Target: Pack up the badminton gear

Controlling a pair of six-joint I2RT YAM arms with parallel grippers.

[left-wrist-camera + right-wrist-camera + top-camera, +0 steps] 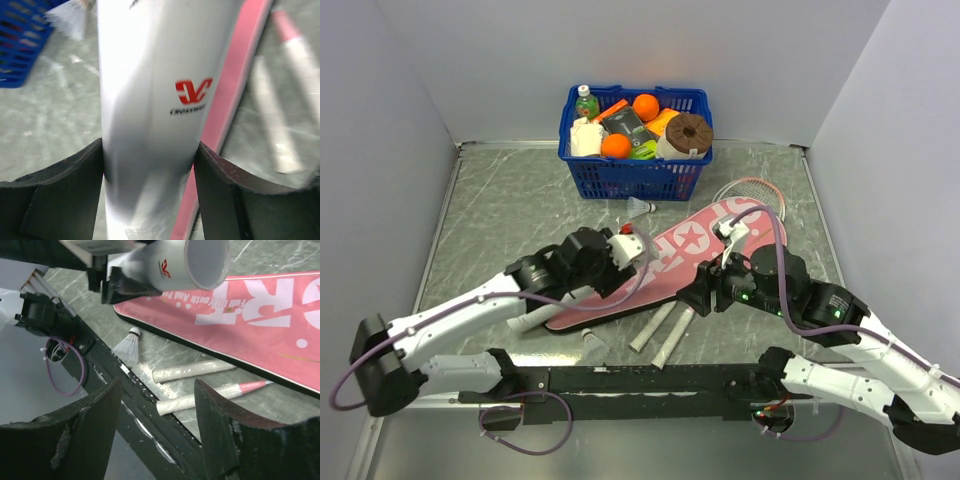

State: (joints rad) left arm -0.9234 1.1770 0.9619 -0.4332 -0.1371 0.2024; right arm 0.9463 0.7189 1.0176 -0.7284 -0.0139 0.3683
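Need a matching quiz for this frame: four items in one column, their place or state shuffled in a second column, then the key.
Items
1. white tube
2. pink cover
3. racket handles
4. blue basket

Place or state
A. farthest back in the top view
B. clamped between the left jaws
C. flat on the table, lettering up
D. a pair lying side by side near the front

Pairs: 1-B, 2-C, 3-D, 4-A
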